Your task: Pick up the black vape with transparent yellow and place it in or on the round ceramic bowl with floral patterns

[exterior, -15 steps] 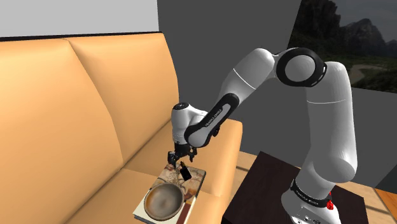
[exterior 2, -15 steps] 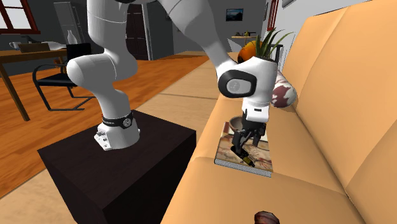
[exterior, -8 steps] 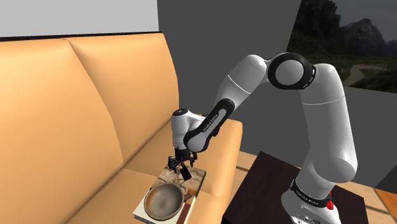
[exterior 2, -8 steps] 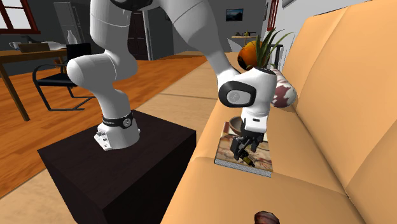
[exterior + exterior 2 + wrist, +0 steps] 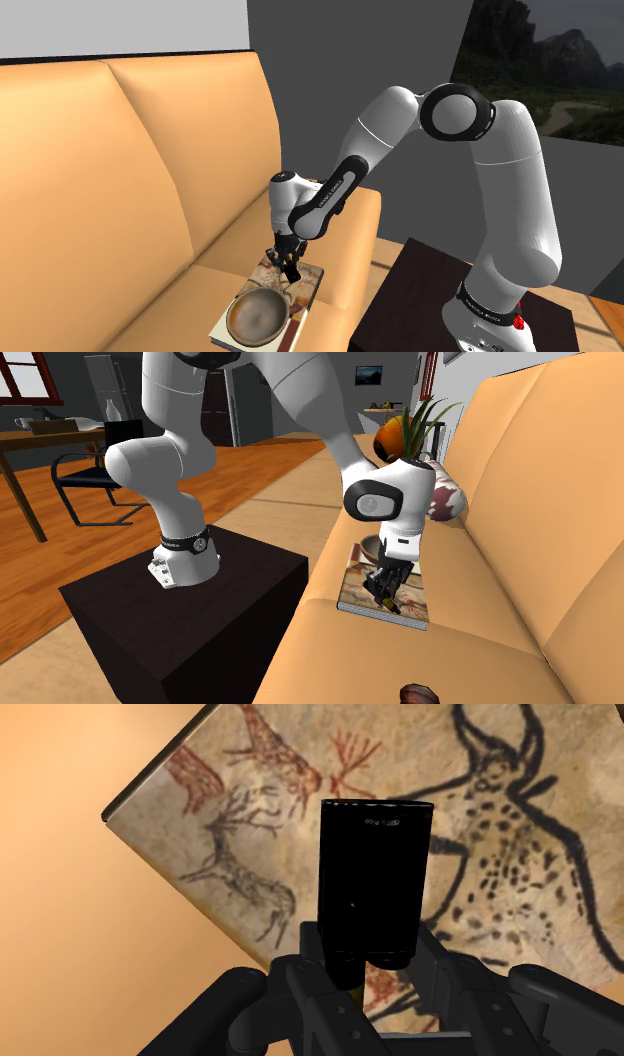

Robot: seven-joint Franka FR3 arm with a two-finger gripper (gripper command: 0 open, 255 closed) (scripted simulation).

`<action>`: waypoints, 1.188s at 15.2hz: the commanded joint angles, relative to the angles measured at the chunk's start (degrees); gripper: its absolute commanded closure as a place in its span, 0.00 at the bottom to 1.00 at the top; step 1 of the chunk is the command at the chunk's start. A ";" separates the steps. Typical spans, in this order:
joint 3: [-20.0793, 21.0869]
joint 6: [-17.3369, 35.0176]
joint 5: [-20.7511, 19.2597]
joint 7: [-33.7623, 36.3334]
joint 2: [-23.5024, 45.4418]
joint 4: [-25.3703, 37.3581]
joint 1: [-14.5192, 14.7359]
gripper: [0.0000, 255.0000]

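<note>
A black vape (image 5: 372, 874) lies flat on a book (image 5: 500, 824) with cave-painting animals on its cover, which lies on the sofa seat. My gripper (image 5: 365, 959) is down over the vape, and its fingers (image 5: 310, 949) press against the vape's lower sides. In the shoulder view the gripper (image 5: 288, 262) sits low over the far end of the book (image 5: 312, 272). The round brown bowl (image 5: 257, 316) rests on the near end of that book, close beside the gripper. From the second exterior view the gripper (image 5: 383, 589) hangs just above the book (image 5: 400, 614).
The orange sofa (image 5: 120, 180) has a tall backrest behind the book and an armrest toward the stand. The dark box stand (image 5: 180, 622) is beside the sofa. A patterned cushion (image 5: 445, 502) lies further along the seat, and a small dark object (image 5: 415, 694) at its near end.
The gripper has come down onto the vape, and its fingers have moved in from wide apart to the vape's sides. The book and bowl have not moved.
</note>
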 commanded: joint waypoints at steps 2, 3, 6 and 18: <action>0.01 0.02 0.00 -0.01 0.07 -0.02 0.01 1.00; 0.01 0.01 0.01 -0.01 0.07 -0.01 0.01 1.00; 0.01 0.01 0.01 -0.02 0.07 -0.01 0.01 1.00; 2.40 -5.65 3.23 -2.04 -6.50 -0.68 -1.77 1.00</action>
